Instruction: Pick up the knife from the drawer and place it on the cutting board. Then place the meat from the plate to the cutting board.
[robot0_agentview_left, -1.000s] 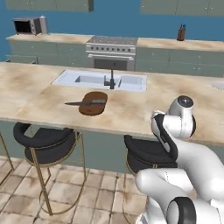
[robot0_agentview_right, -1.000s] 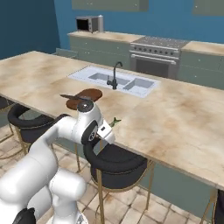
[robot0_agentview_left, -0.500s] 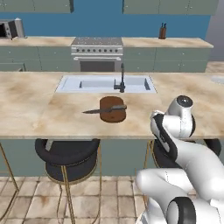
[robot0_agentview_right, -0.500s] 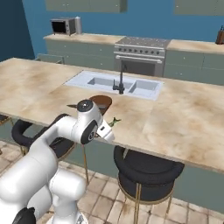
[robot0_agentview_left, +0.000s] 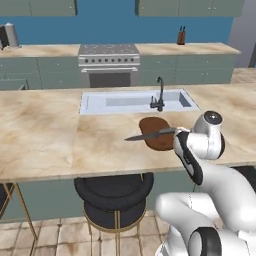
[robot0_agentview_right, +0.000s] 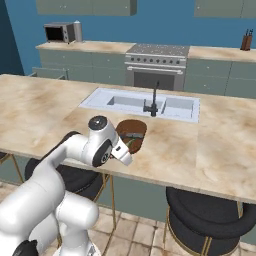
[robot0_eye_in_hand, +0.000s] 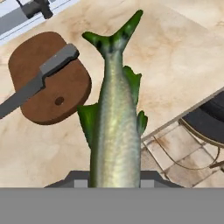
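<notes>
My hand view shows what neither base view resolves: the slim greenish-grey, silver-bellied fish-shaped meat (robot0_eye_in_hand: 114, 127) clamped in my jaws, its forked green tail pointing away from me. It hangs over the marble bench (robot0_eye_in_hand: 175, 52) near the bench's front edge, just beside the board and not on it.

The left base view gives the wider layout: the dark reddish-brown oval wooden cutting board (robot0_agentview_left: 156, 133) in front of the pale sink (robot0_agentview_left: 135, 102), with the long dark-grey knife (robot0_agentview_left: 150, 134) lying across it, blade tip projecting past the board's left edge. In the right base view my wrist covers part of the board (robot0_agentview_right: 131, 134).

Versus half a second ago, the whole scene has slid sideways in both base views: the base drove. Knife and board look unmoved on the bench.
</notes>
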